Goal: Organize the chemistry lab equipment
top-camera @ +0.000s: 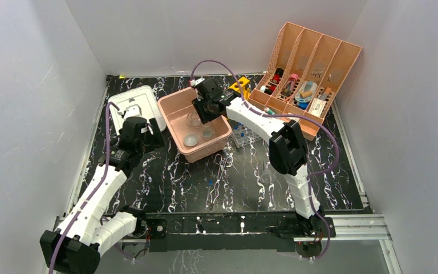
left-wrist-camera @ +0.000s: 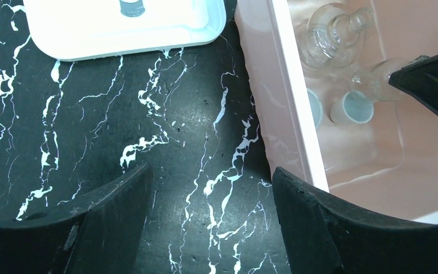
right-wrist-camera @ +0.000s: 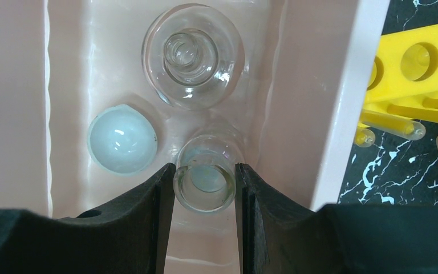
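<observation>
One small beaker (right-wrist-camera: 206, 181) is clamped in the right gripper (right-wrist-camera: 205, 171) inside the pink tub (right-wrist-camera: 313, 114), beside the flask (right-wrist-camera: 193, 54) and a white dish (right-wrist-camera: 122, 140) (left gripper (left-wrist-camera: 211, 170) spread, empty, outside the wall), so this looks like set-down; next, release and rise straight.

1. The pink tub (left-wrist-camera: 279, 97) fills the right side.
2. Inside the tub sit a round glass flask (left-wrist-camera: 331, 34), a small beaker (left-wrist-camera: 376, 83) and two white dishes (left-wrist-camera: 357, 107).
3. Also inside it, the right gripper's finger (left-wrist-camera: 430, 85) meets the beaker.
4. Just left of the tub's wall, the left gripper (left-wrist-camera: 211, 171) hangs spread and empty above the marbled table (left-wrist-camera: 91, 125).
5. A white tray (left-wrist-camera: 137, 40) lies farther left of the tub.
</observation>
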Motion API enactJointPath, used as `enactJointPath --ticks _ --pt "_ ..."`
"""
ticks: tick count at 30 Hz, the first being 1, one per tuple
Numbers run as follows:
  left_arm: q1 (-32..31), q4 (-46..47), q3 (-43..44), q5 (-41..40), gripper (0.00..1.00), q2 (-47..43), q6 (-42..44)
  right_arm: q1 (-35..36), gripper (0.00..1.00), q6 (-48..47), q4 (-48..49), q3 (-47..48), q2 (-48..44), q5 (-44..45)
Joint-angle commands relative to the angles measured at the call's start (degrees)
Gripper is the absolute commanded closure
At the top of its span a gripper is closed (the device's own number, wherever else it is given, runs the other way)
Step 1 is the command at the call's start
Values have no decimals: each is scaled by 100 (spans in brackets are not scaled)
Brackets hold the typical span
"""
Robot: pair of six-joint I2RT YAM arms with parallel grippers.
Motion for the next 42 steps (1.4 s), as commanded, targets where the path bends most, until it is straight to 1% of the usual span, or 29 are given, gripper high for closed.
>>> enactJointPath --ticks 1,9,13,18,20,21,24,27,30,37,42 --pt "39 107 -68 -9 26 -196 102 -36 64 5 157 -48 160 -5" --pt "36 111 -119 -46 26 -269 123 -37 64 20 316 -44 184 -132" --pt "41 120 -134 -35 26 -252 132 -36 64 14 174 190 344 -135" --pt "42 87 -146 -82 26 -280 156 -30 63 14 186 191 412 -177" --pt "35 93 -160 -79 26 -297 158 -33 59 10 202 167 419 -184" --pt "38 94 -168 -77 26 -300 158 -34 56 9 211 149 423 -190" --pt "35 98 -185 -74 26 -305 158 -27 40 9 226 128 387 -171" --pt "34 126 -201 -66 26 -293 154 -26 33 -5 234 136 288 -106" --pt "41 180 -210 3 26 -268 149 -28 31 -36 187 213 173 -40" --pt "39 237 -208 88 26 -236 158 -9 31 -52 44 573 -196 -116" --pt "35 325 -277 342 25 -241 158 -8 31 27 176 509 -622 -350"
